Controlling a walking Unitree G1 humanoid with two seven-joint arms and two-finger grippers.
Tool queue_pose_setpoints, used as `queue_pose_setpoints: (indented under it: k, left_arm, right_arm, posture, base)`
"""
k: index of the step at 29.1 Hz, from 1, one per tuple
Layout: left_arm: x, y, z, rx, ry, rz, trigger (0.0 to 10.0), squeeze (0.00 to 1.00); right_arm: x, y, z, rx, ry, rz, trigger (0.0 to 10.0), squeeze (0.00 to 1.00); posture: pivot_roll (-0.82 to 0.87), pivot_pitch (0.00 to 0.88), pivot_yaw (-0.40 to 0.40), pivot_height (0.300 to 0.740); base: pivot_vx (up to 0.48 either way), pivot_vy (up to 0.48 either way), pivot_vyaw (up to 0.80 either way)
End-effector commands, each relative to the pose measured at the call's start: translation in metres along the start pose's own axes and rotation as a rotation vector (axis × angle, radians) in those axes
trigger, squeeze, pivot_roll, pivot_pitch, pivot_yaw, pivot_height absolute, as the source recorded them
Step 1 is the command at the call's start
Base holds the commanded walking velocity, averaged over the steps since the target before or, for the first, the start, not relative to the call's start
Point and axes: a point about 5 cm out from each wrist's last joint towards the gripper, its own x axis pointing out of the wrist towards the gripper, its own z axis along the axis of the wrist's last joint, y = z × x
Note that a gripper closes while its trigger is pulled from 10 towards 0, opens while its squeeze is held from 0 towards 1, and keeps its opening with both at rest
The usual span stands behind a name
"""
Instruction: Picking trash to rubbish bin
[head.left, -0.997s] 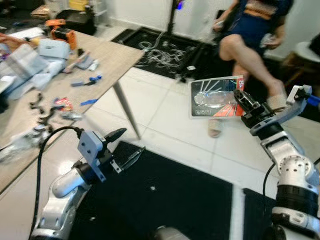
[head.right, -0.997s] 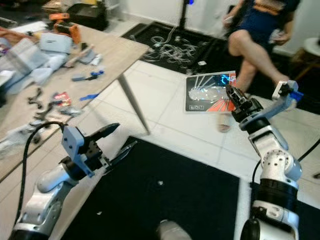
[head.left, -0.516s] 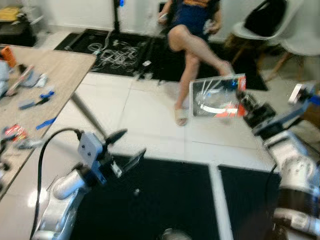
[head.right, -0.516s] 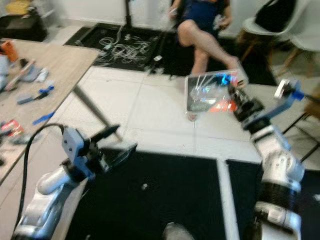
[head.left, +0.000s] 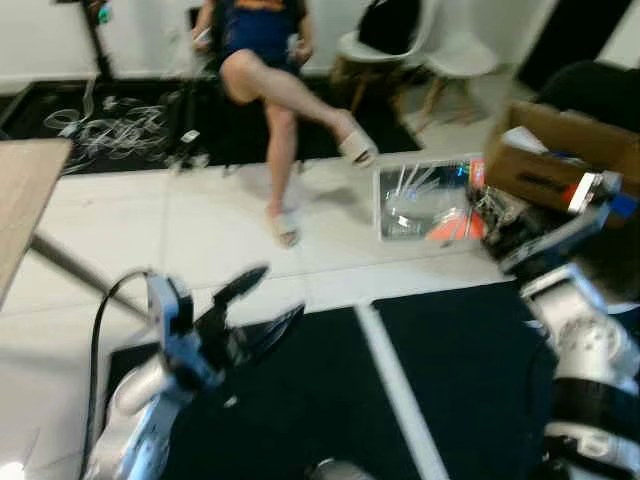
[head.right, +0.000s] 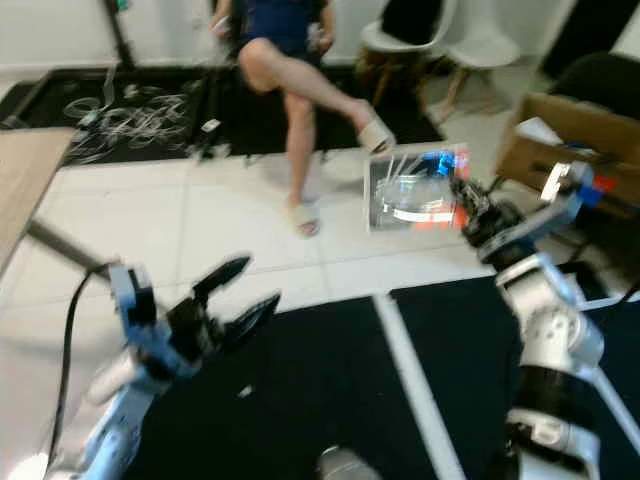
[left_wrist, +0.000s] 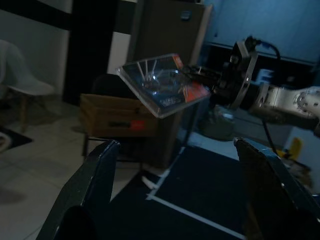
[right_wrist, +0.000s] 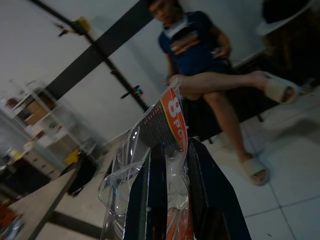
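Observation:
My right gripper (head.left: 492, 212) is raised at the right and shut on a clear plastic blister pack (head.left: 428, 199) with an orange corner. The same pack (right_wrist: 155, 165) sits pinched between the two black fingers (right_wrist: 202, 190) in the right wrist view, and the pack (left_wrist: 162, 85) appears held up in the air in the left wrist view. My left gripper (head.left: 265, 310) is low at the left over a black floor mat (head.left: 320, 400), open, with nothing between its fingers.
A person (head.left: 275, 90) sits cross-legged on a chair straight ahead. A cardboard box (head.left: 545, 160) stands at the right behind my right arm. White chairs (head.left: 400, 50) stand at the back. A wooden table corner (head.left: 20, 190) shows at the left; cables (head.left: 100, 125) lie on a far mat.
The camera has swung right: the table slid out to the left, and the chairs and cardboard box came into view. Both grippers moved and turned, the right still holding the pack.

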Motion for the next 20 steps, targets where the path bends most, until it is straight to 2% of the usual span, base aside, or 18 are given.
queue_pose_setpoints:
  k: [1, 7, 8, 15, 20]
  left_arm:
    - [0.002, -0.003, -0.002, -0.031, -0.022, -0.019, 10.0, 0.00]
    - [-0.003, -0.006, -0.002, -0.052, -0.033, -0.033, 10.0, 0.00]
    - [-0.008, -0.010, -0.001, -0.073, -0.050, -0.016, 10.0, 0.00]
    - [-0.016, -0.021, 0.003, -0.122, -0.089, 0.005, 10.0, 0.00]
    - [-0.017, -0.023, 0.004, -0.130, -0.096, 0.003, 10.0, 0.00]
  right_arm:
    - [-0.001, 0.000, -0.001, -0.001, 0.003, 0.000, 10.0, 0.00]
    - [-0.001, 0.000, -0.001, -0.004, 0.007, 0.002, 10.0, 0.00]
    - [0.000, 0.000, -0.002, -0.008, 0.012, 0.003, 10.0, 0.00]
    - [0.000, 0.001, -0.001, -0.020, 0.017, 0.005, 10.0, 0.00]
    - [0.000, 0.000, -0.001, -0.024, 0.021, 0.006, 10.0, 0.00]
  posture:
    - [-0.09, 0.000, -0.034, 0.740]
    - [-0.09, 0.000, -0.034, 0.740]
    - [-0.09, 0.000, -0.034, 0.740]
    - [-0.09, 0.000, -0.038, 0.740]
    - [-0.09, 0.000, -0.038, 0.740]
  base:
    - [0.000, 0.000, -0.77]
    - [0.000, 0.000, -0.77]
    - [0.000, 0.000, -0.77]
    - [0.000, 0.000, -0.77]
    - [0.000, 0.000, -0.77]
